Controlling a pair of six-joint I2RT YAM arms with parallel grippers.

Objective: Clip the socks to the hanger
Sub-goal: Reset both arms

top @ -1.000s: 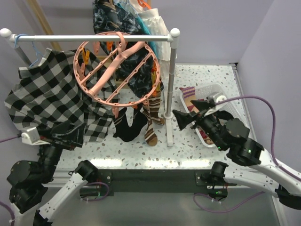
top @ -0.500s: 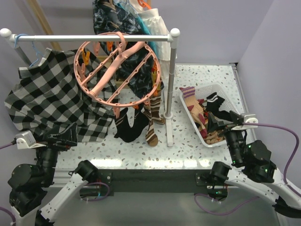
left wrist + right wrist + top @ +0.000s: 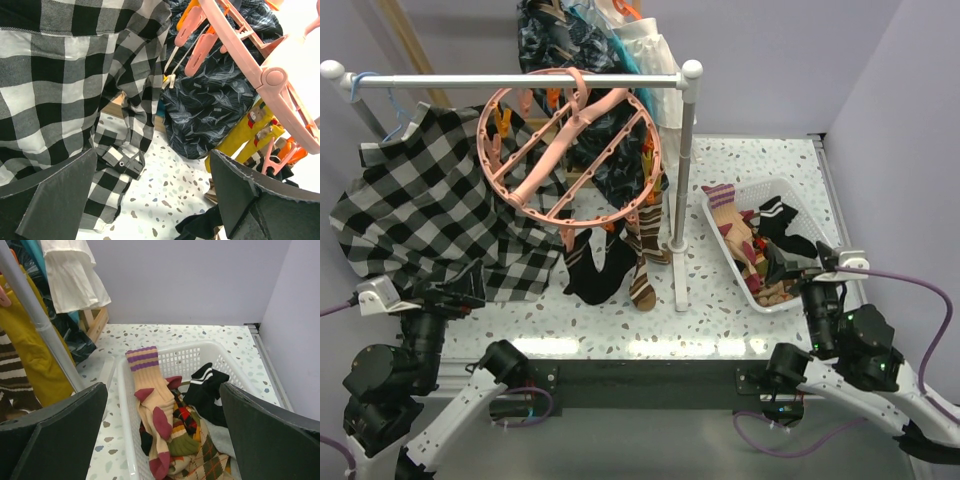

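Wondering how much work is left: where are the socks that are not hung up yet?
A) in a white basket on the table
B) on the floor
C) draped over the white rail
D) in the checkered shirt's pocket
A: the right wrist view shows loose socks heaped in the white basket.
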